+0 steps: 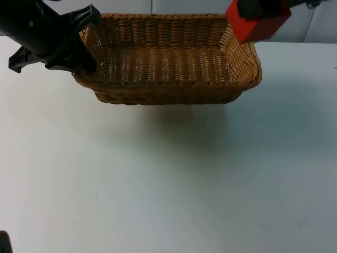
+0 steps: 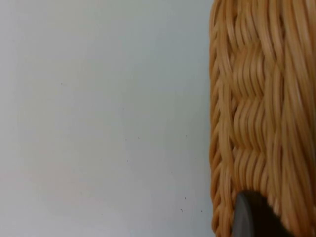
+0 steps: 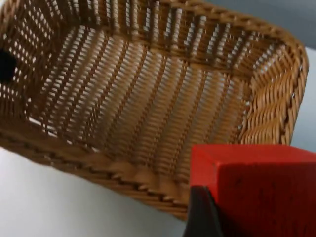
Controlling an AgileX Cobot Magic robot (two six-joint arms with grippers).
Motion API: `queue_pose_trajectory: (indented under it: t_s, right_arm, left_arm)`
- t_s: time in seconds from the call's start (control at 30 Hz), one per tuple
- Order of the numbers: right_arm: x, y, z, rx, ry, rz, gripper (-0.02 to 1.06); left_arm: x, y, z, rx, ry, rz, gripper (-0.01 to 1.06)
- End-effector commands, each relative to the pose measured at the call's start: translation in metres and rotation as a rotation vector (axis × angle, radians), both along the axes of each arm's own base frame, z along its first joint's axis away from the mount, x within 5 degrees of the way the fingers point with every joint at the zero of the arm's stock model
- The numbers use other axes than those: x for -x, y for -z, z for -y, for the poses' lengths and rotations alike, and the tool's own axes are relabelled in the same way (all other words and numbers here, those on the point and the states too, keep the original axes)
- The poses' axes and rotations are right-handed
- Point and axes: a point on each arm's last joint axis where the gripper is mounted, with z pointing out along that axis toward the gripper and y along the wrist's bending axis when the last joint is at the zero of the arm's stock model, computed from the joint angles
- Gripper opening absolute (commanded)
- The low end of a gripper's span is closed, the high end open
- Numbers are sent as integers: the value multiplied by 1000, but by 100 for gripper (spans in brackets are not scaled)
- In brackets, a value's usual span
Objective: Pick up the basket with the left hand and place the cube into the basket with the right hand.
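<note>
The white surface (image 1: 168, 184) lies bare beneath a shadow, which suggests the wicker basket (image 1: 168, 68) hangs clear of it, long axis running left to right; the left end effector (image 1: 79, 50) is clamped on the basket's left rim; the right end effector (image 1: 258, 10) is closed on the red cube (image 1: 255, 26), poised above the basket's right rim corner; the open floor lies down and to the left of the cube, so the right arm likely carries inward before letting go.
</note>
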Motion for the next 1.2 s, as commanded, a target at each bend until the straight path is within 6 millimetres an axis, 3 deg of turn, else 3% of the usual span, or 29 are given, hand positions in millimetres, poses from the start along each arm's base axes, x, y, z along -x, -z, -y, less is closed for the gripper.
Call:
queue_pose_trajectory:
  t_s: [0.0, 0.23, 0.53, 0.7, 1.0, 1.17]
  right_arm:
    - [-7, -8, -2, 19, -15, 30, 0]
    - [-40, -5, -20, 78, -4, 36, 0]
    - [-88, 36, -55, 99, -9, -19, 0]
    - [-104, 53, -67, 97, -2, -62, 0]
    - [-115, 87, -70, 265, -36, -165, 0]
    - [-117, 86, -71, 258, -40, -148, 1]
  left_arm:
    - [-2, -10, 2, 32, -20, 19, 0]
    - [-2, -10, 2, 32, -24, 22, 0]
    - [-2, -10, 2, 32, -24, 22, 0]
    - [-2, -10, 2, 32, -24, 22, 0]
    - [-2, -10, 2, 31, -26, 24, 0]
    - [-2, -10, 2, 31, -26, 24, 0]
